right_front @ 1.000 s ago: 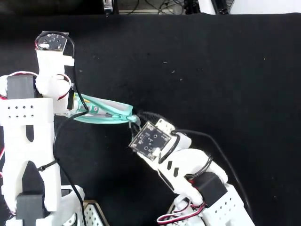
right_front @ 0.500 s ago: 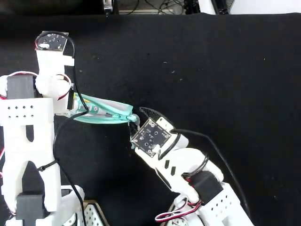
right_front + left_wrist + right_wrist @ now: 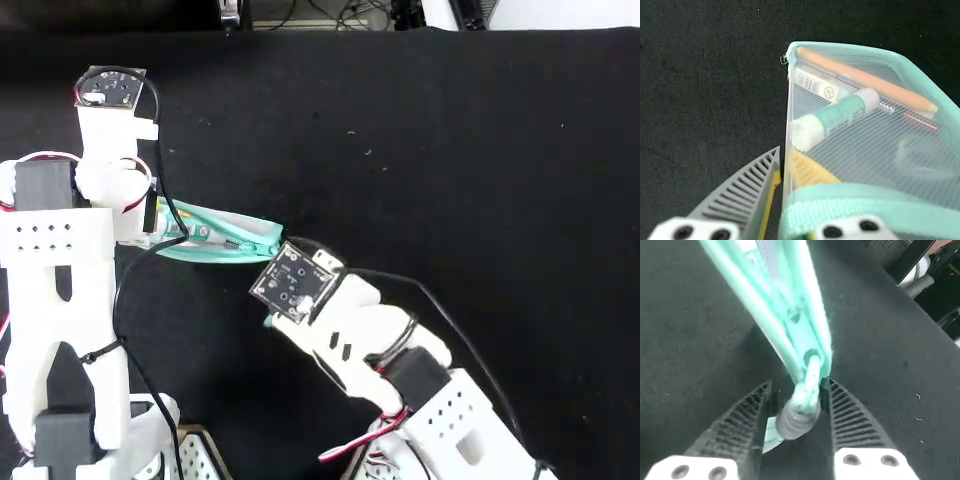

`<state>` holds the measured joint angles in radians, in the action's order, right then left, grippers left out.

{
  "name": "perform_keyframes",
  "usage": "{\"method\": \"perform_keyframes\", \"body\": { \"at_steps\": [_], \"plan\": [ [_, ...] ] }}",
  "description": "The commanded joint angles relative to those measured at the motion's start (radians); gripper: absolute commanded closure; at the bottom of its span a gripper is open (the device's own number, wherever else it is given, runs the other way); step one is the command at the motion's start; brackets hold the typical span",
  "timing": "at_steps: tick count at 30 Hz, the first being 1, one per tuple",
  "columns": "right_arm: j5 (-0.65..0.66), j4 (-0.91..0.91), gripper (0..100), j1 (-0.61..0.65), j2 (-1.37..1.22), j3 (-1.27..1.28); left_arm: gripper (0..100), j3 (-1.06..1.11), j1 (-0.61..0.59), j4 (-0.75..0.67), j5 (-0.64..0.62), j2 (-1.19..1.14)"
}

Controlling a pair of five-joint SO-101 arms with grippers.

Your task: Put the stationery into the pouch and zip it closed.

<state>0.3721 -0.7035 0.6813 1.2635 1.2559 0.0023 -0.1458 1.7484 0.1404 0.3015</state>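
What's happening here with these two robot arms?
The left gripper holds one end of a see-through mint-green mesh pouch with an orange pencil and a green-and-white glue stick already inside. The right gripper grips the pouch's zipper pull at the other end. The zip looks not yet closed.

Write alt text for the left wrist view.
A translucent teal mesh pouch, clamped at its near edge by the end effector, is seen against a black cloth. Inside lie an orange pencil and a green-and-white glue stick.
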Motion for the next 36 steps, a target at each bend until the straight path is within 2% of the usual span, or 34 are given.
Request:
{"method": "perform_keyframes", "body": {
  "at_steps": [1,2,8,15,19,23,25,30,36],
  "plan": [
    [0.002,0.014,95.9,0.014,0.012,-0.085,97,0.008,-0.008,-0.009,-0.005,-0.014],
    [0.002,0.014,98.9,0.012,0.022,-0.088,97,0.008,-0.008,-0.008,-0.005,-0.014],
    [-0.006,-0.017,97.9,-0.072,0.102,-0.096,97,0.008,-0.008,-0.008,-0.005,-0.014],
    [-0.002,-0.120,98.7,-0.074,0.148,-0.180,97,0.008,-0.008,-0.009,-0.005,-0.014],
    [0.000,-0.117,98.6,-0.074,0.120,-0.262,97,-0.004,-0.007,-0.012,-0.005,-0.003],
    [0.031,-0.118,98.6,-0.074,-0.001,-0.389,97,-0.150,0.004,-0.008,-0.015,-0.009],
    [0.071,-0.120,98.6,-0.074,-0.088,-0.456,93,-0.243,0.015,-0.006,-0.055,-0.003],
    [0.106,-0.120,98.6,-0.077,-0.262,-0.618,76,-0.430,0.008,-0.005,-0.141,-0.002],
    [0.144,-0.120,98.6,-0.077,-0.412,-0.812,74,-0.588,-0.088,0.011,-0.233,0.038]
  ]
}}
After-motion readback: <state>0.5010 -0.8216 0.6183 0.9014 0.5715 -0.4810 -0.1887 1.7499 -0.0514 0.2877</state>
